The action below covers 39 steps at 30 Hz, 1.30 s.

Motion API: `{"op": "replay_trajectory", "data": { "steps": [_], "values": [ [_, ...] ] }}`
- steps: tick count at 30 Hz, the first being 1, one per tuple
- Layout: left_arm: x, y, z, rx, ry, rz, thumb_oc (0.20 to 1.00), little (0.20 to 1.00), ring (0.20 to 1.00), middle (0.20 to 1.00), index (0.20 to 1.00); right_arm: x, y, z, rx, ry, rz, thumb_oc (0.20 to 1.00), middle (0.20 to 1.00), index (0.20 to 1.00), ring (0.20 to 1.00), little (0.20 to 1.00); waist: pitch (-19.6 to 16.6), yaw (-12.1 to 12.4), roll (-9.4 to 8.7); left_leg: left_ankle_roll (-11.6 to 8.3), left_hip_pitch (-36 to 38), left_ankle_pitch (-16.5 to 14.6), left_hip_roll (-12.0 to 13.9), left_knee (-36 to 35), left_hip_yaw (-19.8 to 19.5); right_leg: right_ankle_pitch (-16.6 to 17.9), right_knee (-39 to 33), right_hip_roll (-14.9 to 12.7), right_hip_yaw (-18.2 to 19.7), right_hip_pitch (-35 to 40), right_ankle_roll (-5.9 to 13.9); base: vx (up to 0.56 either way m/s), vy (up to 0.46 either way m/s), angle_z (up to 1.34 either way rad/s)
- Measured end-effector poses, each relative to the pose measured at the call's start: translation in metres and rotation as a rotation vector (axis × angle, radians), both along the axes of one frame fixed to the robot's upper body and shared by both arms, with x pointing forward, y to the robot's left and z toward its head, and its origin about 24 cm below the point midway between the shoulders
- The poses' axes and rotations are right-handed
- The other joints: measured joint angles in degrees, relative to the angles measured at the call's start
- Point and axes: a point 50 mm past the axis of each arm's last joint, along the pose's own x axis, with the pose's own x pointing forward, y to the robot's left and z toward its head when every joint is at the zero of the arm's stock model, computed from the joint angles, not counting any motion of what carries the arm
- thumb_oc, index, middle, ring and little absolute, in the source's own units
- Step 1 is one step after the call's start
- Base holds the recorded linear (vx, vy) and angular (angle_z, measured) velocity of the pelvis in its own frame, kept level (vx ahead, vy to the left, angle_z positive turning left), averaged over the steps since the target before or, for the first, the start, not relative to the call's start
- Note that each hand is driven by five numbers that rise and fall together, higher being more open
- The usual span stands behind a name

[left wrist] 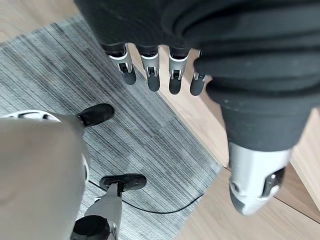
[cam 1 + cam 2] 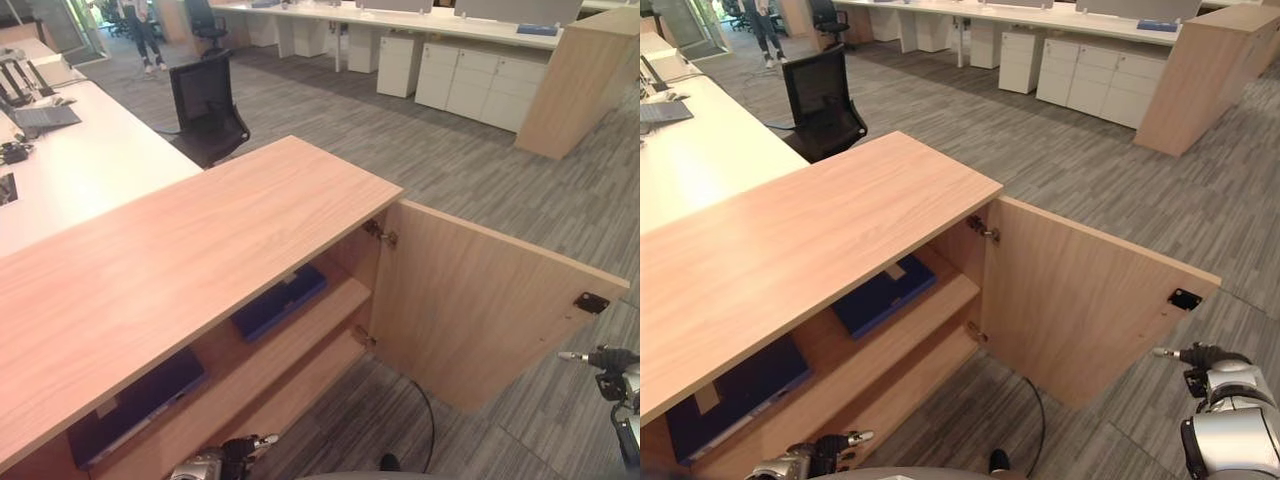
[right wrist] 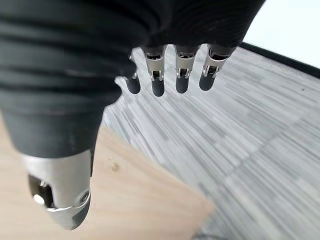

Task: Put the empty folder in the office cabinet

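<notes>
Nearest, the left robot hand (image 2: 825,452) hangs low in front of the office cabinet (image 2: 180,270), its fingers (image 1: 152,75) straight and relaxed, holding nothing, above the grey carpet floor (image 2: 480,170). The right robot hand (image 2: 1200,358) sits low on the right, just beside the outer edge of the open cabinet door (image 2: 470,310); its fingers (image 3: 182,77) are likewise straight and loose, with nothing in them.

The door stands swung wide open, baring the shelves. On the upper shelf (image 2: 330,300) lies a dark blue folder (image 2: 280,302), flat, near the hinge side. A second dark blue folder (image 2: 135,405) lies flat further to the left on the same shelf.

Beyond the cabinet stands a black office chair (image 2: 207,108) beside a white counter (image 2: 90,165) carrying a laptop (image 2: 42,117). Further off, white drawer units (image 2: 480,80) line a long desk, and a person (image 2: 145,35) stands in the far corner.
</notes>
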Motion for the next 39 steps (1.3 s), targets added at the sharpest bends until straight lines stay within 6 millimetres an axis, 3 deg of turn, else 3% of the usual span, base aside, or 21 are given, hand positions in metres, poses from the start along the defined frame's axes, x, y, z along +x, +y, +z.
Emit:
{"op": "replay_trajectory", "data": {
  "steps": [10,14,16,17,18,19,20,21,23,26,27,28,31,32,33,35,36,37,39],
  "values": [
    [0.003,0.001,0.0,0.019,-0.02,0.003,1.0,1.0,1.0,1.0,1.0,0.02,-0.009,0.035,-0.079,-0.095,0.01,1.0,1.0,1.0,1.0,1.0,1.04,0.14,0.76,-0.02,-0.05,0.0,0.07,0.02,-0.29,-0.09,0.0,-0.01,-0.29,-0.01,-0.13,-0.01,-0.015,0.01],
    [0.008,0.004,0.003,0.029,-0.038,0.004,1.0,1.0,1.0,1.0,1.0,0.025,-0.006,0.037,-0.086,-0.086,0.029,1.0,1.0,1.0,1.0,1.0,1.41,0.72,0.82,-0.44,-1.12,0.16,0.28,0.71,0.83,0.63,1.33,-0.02,-1.37,-2.14,0.7,-0.09,-0.083,-0.15],
    [0.019,0.012,0.008,0.052,-0.068,0.02,1.0,1.0,1.0,1.0,1.0,0.031,-0.002,0.037,-0.072,-0.062,0.065,1.0,1.0,1.0,1.0,1.0,3.72,2.75,1.25,-0.93,-1.68,0.53,1.88,0.95,4.69,-2.8,3.78,-2.4,-11.83,-3.91,-1.9,0.01,-0.112,-0.7],
    [0.022,0.016,0.009,0.061,-0.077,0.031,1.0,1.0,1.0,1.0,1.0,0.033,0.0,0.036,-0.058,-0.059,0.072,1.0,1.0,1.0,1.0,1.0,4.87,3.47,1.19,-1.12,-1.92,0.32,2.86,1.58,5.72,-5.13,7.75,-3.61,-16.13,-5.29,-2.13,0.17,-0.221,-0.52],
    [0.022,0.028,0.012,0.093,-0.075,0.047,1.0,1.0,1.0,1.0,1.0,0.03,0.003,0.029,-0.018,-0.04,0.067,1.0,1.0,1.0,1.0,1.0,5.87,3.37,-1.11,-2.5,-1.57,-0.65,3.06,3.12,5.98,-5.92,11.98,-4.83,-14.63,-5.59,-1.61,0.18,-0.323,-0.53],
    [0.017,0.032,0.012,0.1,-0.063,0.061,1.0,1.0,1.0,1.0,1.0,0.029,0.006,0.024,0.0,-0.03,0.068,1.0,1.0,1.0,1.0,1.0,5.91,3.58,-1.35,-3.15,-0.92,-1.11,3.91,3.86,6.4,-6.52,12.99,-4.04,-13.9,-5.73,-2.41,0.14,-0.401,-0.3],
    [0.012,0.036,0.011,0.105,-0.048,0.089,1.0,1.0,1.0,1.0,1.0,0.021,0.007,0.012,0.024,0.01,0.073,1.0,1.0,1.0,1.0,1.0,6.12,3.45,-2.02,-3.71,-1.01,-2.88,6.45,8.51,6.13,-8.85,14.78,-2.31,-13.13,-4.46,-3.95,0.05,-0.29,-0.21],
    [0.013,0.04,0.013,0.113,-0.056,0.093,1.0,1.0,1.0,1.0,1.0,0.013,0.006,0.005,0.04,0.043,0.058,1.0,1.0,1.0,1.0,1.0,6.58,3.41,-3.28,-2.75,-1.93,-4.31,7.15,12.85,4.6,-9.71,14.69,-2.45,-12.11,-3.7,-4.28,0.03,-0.191,-0.19],
    [0.014,0.038,0.012,0.107,-0.056,0.091,1.0,1.0,1.0,1.0,1.0,-0.003,0.001,-0.003,0.046,0.091,0.018,1.0,1.0,1.0,1.0,1.0,6.33,3.69,-4.75,-2.63,-8.03,-4.84,10.51,26.71,-0.82,-10.57,13.69,-0.81,-10.89,-2.08,-5.33,0.04,-0.105,-0.33],
    [0.016,0.024,0.009,0.072,-0.059,0.086,1.0,1.0,1.0,1.0,1.0,-0.005,0.0,-0.003,0.038,0.107,0.014,1.0,1.0,1.0,1.0,1.0,6.08,2.83,-4.44,-3.8,-12.32,-3.73,12.2,36.68,-6.9,-10.97,12.12,1.85,-9.71,-0.24,-7.66,0.03,-0.055,-0.35],
    [0.025,0.012,0.01,0.036,-0.096,0.081,1.0,1.0,1.0,1.0,1.0,-0.004,0.002,-0.005,0.044,0.11,0.019,1.0,1.0,1.0,1.0,1.0,6.09,2.81,-4.81,-4.68,-15.34,-4.87,9.78,36.91,-10.75,-10.28,10.64,1.86,-8.25,-0.06,-9.03,0.1,0.073,-0.51],
    [0.031,-0.001,0.01,-0.003,-0.125,0.067,1.0,1.0,1.0,1.0,1.0,-0.004,0.003,-0.006,0.047,0.111,0.023,1.0,1.0,1.0,1.0,1.0,6.18,2.86,-4.98,-4.48,-16.73,-4.69,6.41,28.0,-10.98,-9.12,8.68,1.68,-7.08,0.41,-8.93,0.14,0.075,-0.53],
    [0.031,-0.012,0.009,-0.032,-0.138,0.024,1.0,1.0,1.0,1.0,1.0,-0.004,0.007,-0.012,0.059,0.117,0.036,1.0,1.0,1.0,1.0,1.0,6.16,3.87,-4.51,-3.9,-18.03,-2.1,0.7,15.03,-14.45,-7.9,5.78,1.48,-5.2,1.28,-8.45,0.1,0.081,-0.45],
    [0.029,-0.013,0.009,-0.037,-0.132,0.028,1.0,1.0,1.0,1.0,1.0,-0.003,0.008,-0.012,0.058,0.115,0.038,1.0,1.0,1.0,1.0,1.0,6.11,3.99,-3.88,-3.41,-19.75,-0.88,-0.19,13.89,-14.37,-8.0,4.94,2.02,-4.5,1.81,-8.22,0.16,0.123,-0.65],
    [0.029,-0.014,0.009,-0.048,-0.137,0.037,1.0,1.0,1.0,1.0,1.0,-0.003,0.007,-0.011,0.053,0.115,0.04,1.0,1.0,1.0,1.0,1.0,6.52,5.08,-2.57,-4.04,-21.55,2.48,-1.35,10.73,-15.23,-7.74,3.91,2.74,-3.85,2.37,-8.12,0.18,0.138,-0.62],
    [0.018,-0.011,0.006,-0.049,-0.117,0.058,1.0,1.0,1.0,1.0,1.0,-0.001,0.012,-0.015,0.066,0.117,0.05,1.0,1.0,1.0,1.0,1.0,6.23,5.56,-1.17,-1.38,-18.88,4.43,-1.09,7.24,-14.06,-7.78,1.93,3.92,-2.25,5.68,-6.62,0.15,0.125,-0.59],
    [0.01,-0.012,0.004,-0.055,-0.102,0.064,1.0,1.0,1.0,1.0,1.0,-0.002,0.011,-0.015,0.064,0.116,0.049,1.0,1.0,1.0,1.0,1.0,5.93,5.44,0.0,-1.04,-16.63,5.0,-0.82,6.12,-14.65,-8.42,1.98,4.76,-1.71,7.04,-5.28,0.11,0.107,-0.36],
    [0.006,-0.012,0.003,-0.055,-0.094,0.068,1.0,1.0,1.0,1.0,1.0,-0.002,0.011,-0.014,0.062,0.113,0.051,1.0,1.0,1.0,1.0,1.0,5.67,5.09,0.77,0.77,-15.57,9.31,-0.79,5.15,-15.16,-9.56,2.86,4.93,-1.42,7.6,-4.2,0.16,0.161,-0.2],
    [0.006,-0.006,0.004,-0.042,-0.096,0.068,1.0,1.0,1.0,1.0,1.0,-0.003,0.013,-0.018,0.072,0.124,0.055,1.0,1.0,1.0,1.0,1.0,5.39,4.72,0.2,1.34,-13.41,9.8,-2.27,2.94,-14.49,-11.38,3.51,3.18,-0.98,8.1,-3.38,0.13,0.175,-0.14]
  ]
}}
